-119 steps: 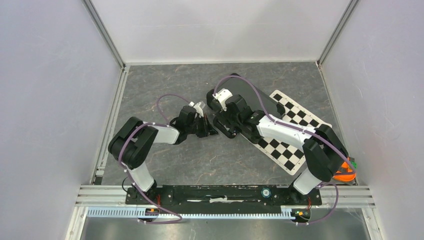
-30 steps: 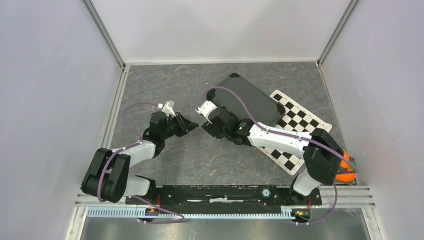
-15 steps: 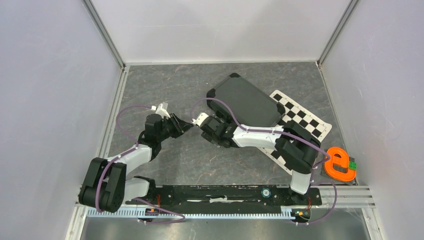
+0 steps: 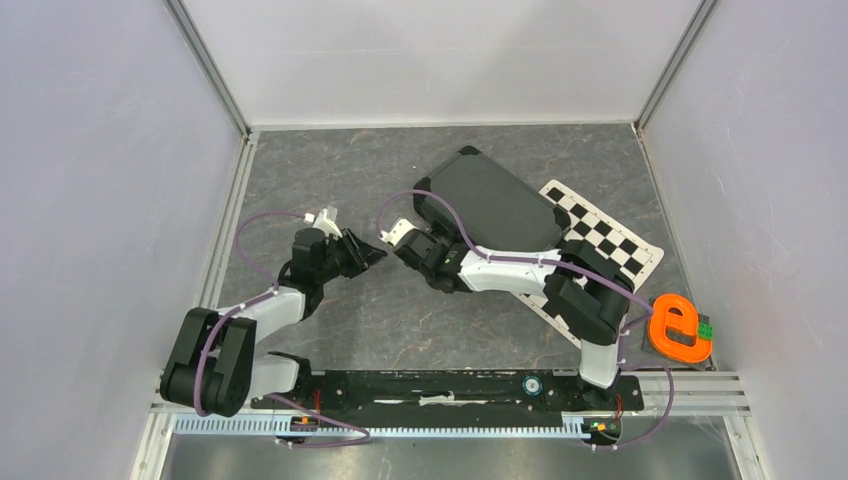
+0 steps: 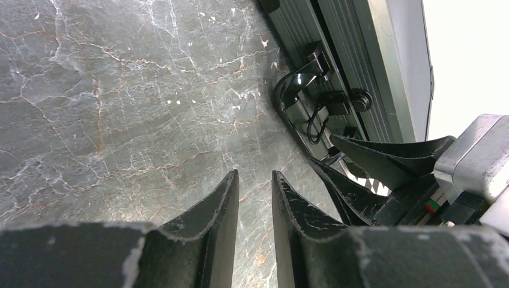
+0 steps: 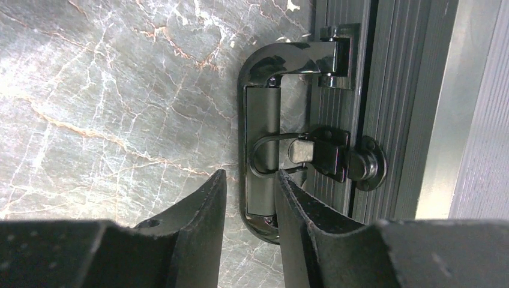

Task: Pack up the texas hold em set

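Note:
The black hard case [image 4: 490,205] lies closed on the marble table, one end resting on the checkered mat. Its metal handle [image 6: 263,144] and a latch [image 6: 327,153] show on the case's side in the right wrist view. They show again in the left wrist view as the handle [image 5: 294,90] and latch [image 5: 336,102]. My right gripper [image 6: 249,183] is open with narrowed jaws, its tips just short of the handle and gripping nothing. My left gripper [image 5: 255,180] hovers over bare marble left of the case, slightly open and empty. Seen from above, the left gripper [image 4: 375,255] and right gripper [image 4: 410,250] nearly face each other.
A black-and-white checkered mat [image 4: 600,235] lies right of the case. An orange ring-shaped toy [image 4: 680,328] sits at the near right corner. White walls enclose the table, and a metal rail [image 4: 440,385] carrying the arm bases runs along the near edge.
The right arm has folded its elbow inward, uncovering the orange toy, and its jaws have narrowed. Its gripper shifted slightly left. The left arm has risen and moved left, and its jaws have opened slightly.

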### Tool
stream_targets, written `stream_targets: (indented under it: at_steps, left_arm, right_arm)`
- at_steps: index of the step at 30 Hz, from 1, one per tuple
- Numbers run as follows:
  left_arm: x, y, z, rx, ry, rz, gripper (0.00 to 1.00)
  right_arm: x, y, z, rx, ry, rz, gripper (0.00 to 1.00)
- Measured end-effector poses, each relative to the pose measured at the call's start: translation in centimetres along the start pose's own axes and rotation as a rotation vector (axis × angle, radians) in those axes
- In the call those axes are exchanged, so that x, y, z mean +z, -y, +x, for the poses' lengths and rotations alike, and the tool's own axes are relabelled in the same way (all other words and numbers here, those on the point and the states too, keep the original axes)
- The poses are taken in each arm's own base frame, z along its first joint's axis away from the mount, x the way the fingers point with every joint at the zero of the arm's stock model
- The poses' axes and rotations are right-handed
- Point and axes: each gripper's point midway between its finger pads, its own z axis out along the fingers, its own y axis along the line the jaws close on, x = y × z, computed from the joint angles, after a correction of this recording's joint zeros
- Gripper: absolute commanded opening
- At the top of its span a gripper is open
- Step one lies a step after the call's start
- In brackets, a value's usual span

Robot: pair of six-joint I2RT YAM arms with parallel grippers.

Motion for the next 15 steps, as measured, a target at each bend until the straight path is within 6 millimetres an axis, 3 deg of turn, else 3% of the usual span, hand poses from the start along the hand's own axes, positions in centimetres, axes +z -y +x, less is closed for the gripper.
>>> stream_targets:
  at_steps: [4, 8, 10, 13, 15]
  left_arm:
    - [0.1, -0.2, 0.2, -0.004, -0.006, -0.006, 0.35]
    - [0.1, -0.2, 0.1, -0.003, -0.006, -0.006, 0.42]
    - [0.1, -0.2, 0.1, -0.003, -0.005, -0.006, 0.59]
    - [0.1, -0.3, 0.1, 0.007, -0.002, -0.008, 0.99]
    - [0.0, -0.1, -0.2, 0.017, 0.008, -0.003, 1.00]
  right_arm:
    - [0.4, -0.1, -0.1, -0.005, -0.005, 0.006, 0.38]
    - [0.8, -0.4, 0.4, -0.019, -0.021, 0.006, 0.31]
    - [1.1, -0.5, 0.5, -0.025, -0.026, 0.007, 0.24]
    - [1.2, -0.3, 0.4, -0.031, -0.026, 0.022, 0.10]
    - [1.2, -0.2, 0.1, -0.032, -0.022, 0.028, 0.07]
